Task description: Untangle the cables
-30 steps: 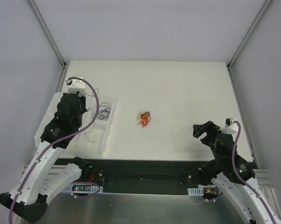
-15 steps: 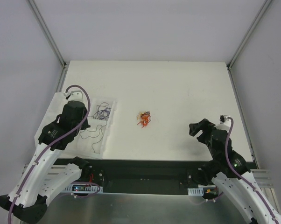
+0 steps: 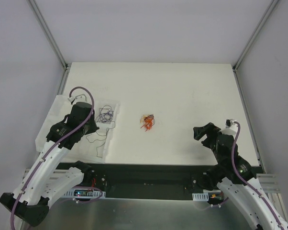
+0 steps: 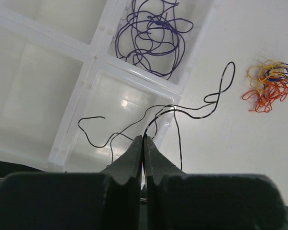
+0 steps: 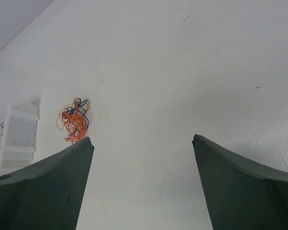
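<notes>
Left gripper pinches curly, hair-thin black wire over the clear four-compartment plastic tray. One purple tangle lies inside at twelve o'clock. One orange-yellow knot sits on the table at three o'clock. Right gripper is spread wide.

White table — compartment tray at left, knotted cables mid-table

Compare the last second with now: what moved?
Left gripper came back from the far end of the tray toward the bases, now shut on the black wire, which trails over the tray edge. Right gripper edged left, open. Multicoloured knot and purple wires stayed put.
</notes>
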Robot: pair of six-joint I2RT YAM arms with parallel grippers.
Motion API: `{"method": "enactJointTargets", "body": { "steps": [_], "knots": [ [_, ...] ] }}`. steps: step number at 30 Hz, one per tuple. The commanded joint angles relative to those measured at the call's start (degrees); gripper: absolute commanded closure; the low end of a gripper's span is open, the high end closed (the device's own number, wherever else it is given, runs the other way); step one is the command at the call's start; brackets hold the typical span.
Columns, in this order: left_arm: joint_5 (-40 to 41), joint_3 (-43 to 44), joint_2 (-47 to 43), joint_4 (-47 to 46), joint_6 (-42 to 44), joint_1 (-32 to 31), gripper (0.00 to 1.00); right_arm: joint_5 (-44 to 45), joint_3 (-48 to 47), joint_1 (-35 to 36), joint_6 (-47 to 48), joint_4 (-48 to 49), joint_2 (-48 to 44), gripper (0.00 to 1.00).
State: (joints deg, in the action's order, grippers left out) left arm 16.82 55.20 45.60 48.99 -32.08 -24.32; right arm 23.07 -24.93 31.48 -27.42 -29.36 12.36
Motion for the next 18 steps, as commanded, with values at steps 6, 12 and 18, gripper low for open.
{"method": "enactJointTargets", "body": {
  "steps": [6,12,18],
  "knots": [
    [11.7,-3.5,-1.7,4.0,-11.2,0.8,1.00,0.0,-0.4,-0.1,-0.4,0.4,-0.1,0.12],
    [13.1,-4.6,2.4,3.9,-12.6,3.9,1.00,-0.1,0.1,-0.1,-0.5,0.5,-0.6,0.12],
    [6.3,-6.9,5.7,3.7,-11.4,11.4,1.00,0.6,0.2,-0.1,-0.5,-0.7,-2.5,0.12]
  ]
}}
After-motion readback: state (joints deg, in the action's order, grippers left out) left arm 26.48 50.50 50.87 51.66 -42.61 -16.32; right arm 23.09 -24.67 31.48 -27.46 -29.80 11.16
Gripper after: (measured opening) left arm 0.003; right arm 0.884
